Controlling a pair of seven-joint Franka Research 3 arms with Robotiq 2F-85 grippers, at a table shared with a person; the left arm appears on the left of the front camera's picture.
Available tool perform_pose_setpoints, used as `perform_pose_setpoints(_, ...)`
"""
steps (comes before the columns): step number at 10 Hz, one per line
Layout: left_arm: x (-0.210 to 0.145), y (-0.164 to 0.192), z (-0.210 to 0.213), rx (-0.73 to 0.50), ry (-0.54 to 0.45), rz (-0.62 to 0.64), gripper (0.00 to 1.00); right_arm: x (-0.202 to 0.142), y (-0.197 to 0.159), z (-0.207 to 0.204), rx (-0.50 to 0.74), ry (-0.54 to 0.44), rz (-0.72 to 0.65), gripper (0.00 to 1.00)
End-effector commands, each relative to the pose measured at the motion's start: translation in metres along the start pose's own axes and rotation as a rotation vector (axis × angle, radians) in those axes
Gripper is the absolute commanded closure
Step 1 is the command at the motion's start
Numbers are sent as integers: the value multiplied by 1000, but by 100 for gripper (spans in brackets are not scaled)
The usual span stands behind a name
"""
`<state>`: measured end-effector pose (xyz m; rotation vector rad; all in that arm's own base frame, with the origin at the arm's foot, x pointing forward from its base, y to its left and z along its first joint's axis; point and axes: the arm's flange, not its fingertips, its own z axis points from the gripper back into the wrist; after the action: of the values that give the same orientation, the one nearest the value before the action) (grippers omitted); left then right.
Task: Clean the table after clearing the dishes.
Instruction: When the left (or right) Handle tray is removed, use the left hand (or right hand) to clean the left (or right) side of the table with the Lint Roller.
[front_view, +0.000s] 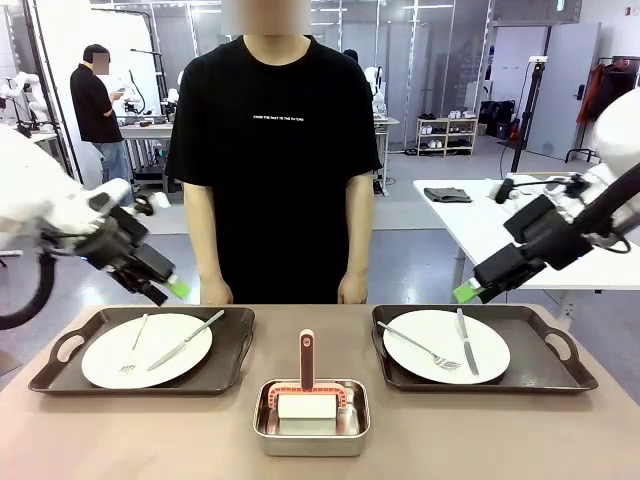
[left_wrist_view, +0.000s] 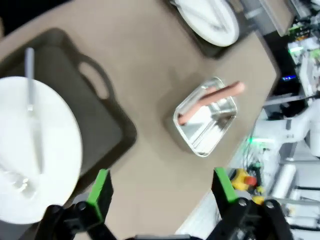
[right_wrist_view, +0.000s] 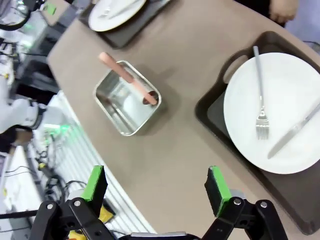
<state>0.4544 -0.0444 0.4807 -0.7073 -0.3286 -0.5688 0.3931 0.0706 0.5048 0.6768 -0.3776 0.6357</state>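
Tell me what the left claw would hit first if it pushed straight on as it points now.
Most likely bare table, in the gap between the left tray and the pan. The left claw, open, looks clear of both, though depth is hard to judge.

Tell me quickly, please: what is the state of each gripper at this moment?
Left gripper: open, jaws wide apart, holding nothing.
Right gripper: open, jaws wide apart, holding nothing.
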Motion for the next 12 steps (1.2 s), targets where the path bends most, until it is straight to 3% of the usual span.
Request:
perform_pose_setpoints(1,-22,47,32,-161,-54,108,0,-10,-31,18,113,-32,-84,0)
perform_pose_setpoints(2,-44,73,56,-258,-129,185,0,-24,-48,33,178,-119,-189,0)
perform_pose_setpoints(4,-93,119,99,-355,-244,289,0,-57,-80,55,297,-209,-249,0)
perform_pose_setpoints(6,-148,164,146,-373,-356,407,0,-106,-119,89,345,-326,-358,0)
perform_pose_setpoints(9,-197,193,185,-353,-487,521,0,-180,-164,125,367,-461,-493,0)
perform_pose_setpoints(12,-232,214,202,-313,-517,646,0,-237,-181,141,374,-570,-568,0)
